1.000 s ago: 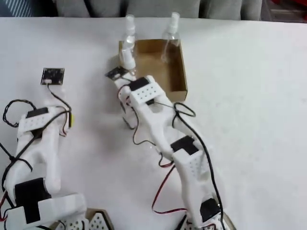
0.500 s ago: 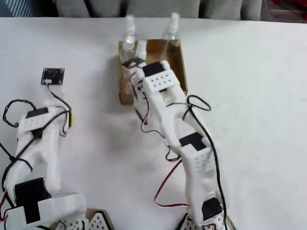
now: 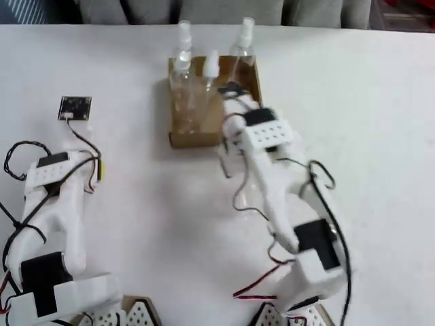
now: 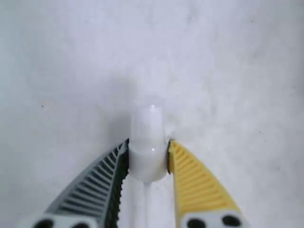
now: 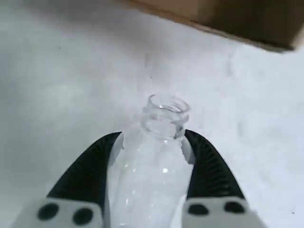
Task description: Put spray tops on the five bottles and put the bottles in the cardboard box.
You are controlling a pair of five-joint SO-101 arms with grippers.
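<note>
1. Your left jaws are pinching a white spray top (image 4: pixel 148 147) by its two sides, one ribbed pad on each. Its head points forward, away from the jaws, over the bare table (image 4: pixel 228 57). A thin white tube runs back from it between the jaws.
2. Your right jaws are pressed on a clear bottle (image 5: pixel 156 161), one on each side of its body just under the shoulder. The neck sticks out in front of the jaws, and it is open with no top on it. I think this low grip is chosen so that the mouth stays free for the top.
3. The cardboard box (image 5: pixel 228 19) lies a little beyond the right jaws. In the high view, four capped bottles (image 3: pixel 211 71) stand there, as it seems inside the box.
4. So the held bottle is probably the fifth, and it waits outside the box because it is not yet capped.
5. The left arm (image 3: pixel 54 197) and the right arm (image 3: pixel 272 176) are well apart. You will probably need to bring the top to the mouth, and the thin tube could miss the narrow opening.
</note>
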